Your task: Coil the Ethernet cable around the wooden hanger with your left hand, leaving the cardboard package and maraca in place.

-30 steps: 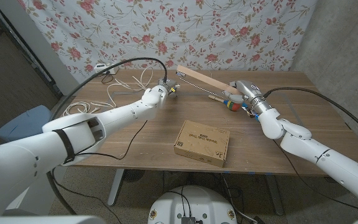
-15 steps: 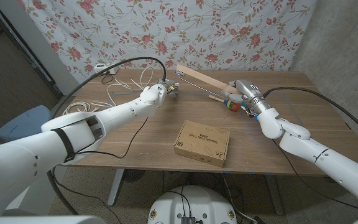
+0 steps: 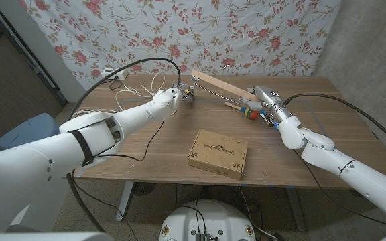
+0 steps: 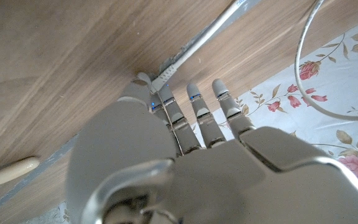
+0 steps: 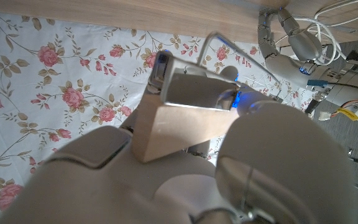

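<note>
Two hands flank the wooden hanger (image 3: 218, 85): left hand (image 3: 177, 98) closing on the Ethernet cable (image 3: 129, 94), right hand (image 3: 263, 98) gripping the hanger, cardboard package (image 3: 218, 153) nearer, maraca (image 3: 243, 109) beside it.

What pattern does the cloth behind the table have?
The cloth is white with pink and red roses and green leaves, clearest in the head view.

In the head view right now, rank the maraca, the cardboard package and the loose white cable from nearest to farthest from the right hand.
Measured from the right hand, which holds the wooden hanger:
1. Maraca, right beside the hand, on its near side.
2. Cardboard package, toward the table's front middle.
3. Loose white cable, across the table on the robot's left, beyond the left hand.
</note>
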